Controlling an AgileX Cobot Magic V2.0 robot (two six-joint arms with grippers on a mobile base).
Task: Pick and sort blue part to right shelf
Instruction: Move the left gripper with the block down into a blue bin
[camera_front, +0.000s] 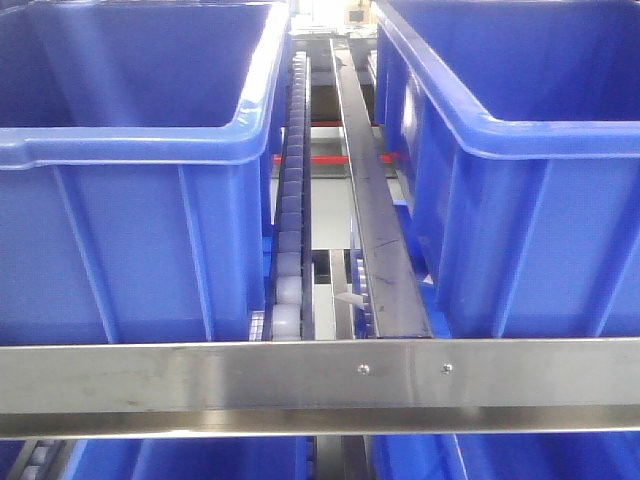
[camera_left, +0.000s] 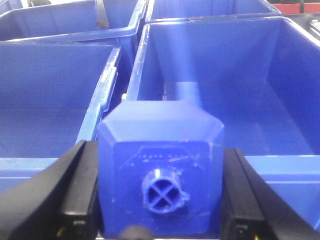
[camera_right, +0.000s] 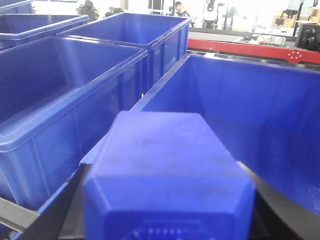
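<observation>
The right shelf, a brushed-steel rack, fills the front view: its flat front rail carries two screws side by side, and behind it a roller track and a steel divider strip run back between a left blue bin and a right blue bin. Neither arm appears in this view.

At the left wrist camera, the left gripper is clamped on a blue part – a blocky plastic piece with chamfered corners, held between two black fingers, one pressed against each side. A round boss with a cross moulded into it faces the camera. The part sits at the near rim of a large open bin, with a neighbouring bin just beside it on the left. A lighter patch of sheen lies on the floor of the large bin against its far wall.

At the right wrist camera, the right gripper grasps a second blue part of the same blocky shape – dark fingers flank it on both sides. It hangs at the near edge of a deep blue crate, with another crate to the left and one more behind that. A red beam crosses the background.
</observation>
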